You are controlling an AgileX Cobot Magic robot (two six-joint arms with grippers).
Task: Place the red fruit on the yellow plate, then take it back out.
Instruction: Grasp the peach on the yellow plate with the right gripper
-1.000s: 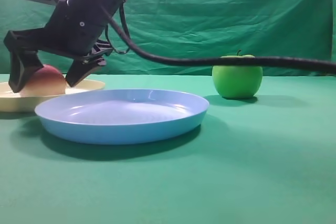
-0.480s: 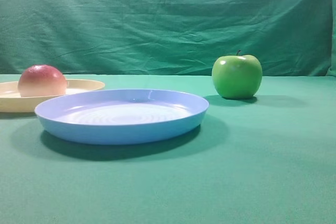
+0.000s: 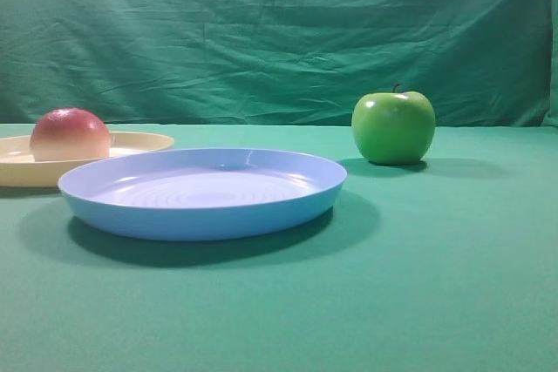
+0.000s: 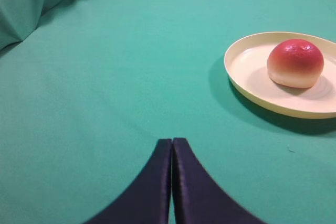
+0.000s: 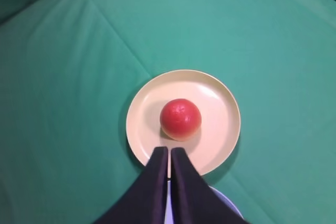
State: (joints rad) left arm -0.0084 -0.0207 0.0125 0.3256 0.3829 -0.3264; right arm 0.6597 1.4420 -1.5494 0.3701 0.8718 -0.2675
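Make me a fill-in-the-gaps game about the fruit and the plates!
1. The red fruit sits on the ____ plate.
2. The blue plate has ____ on it.
3. The apple on the cloth is ____ in colour.
4. The right pincer, high above the fruit, is ____.

Missing words: yellow; nothing; green; shut
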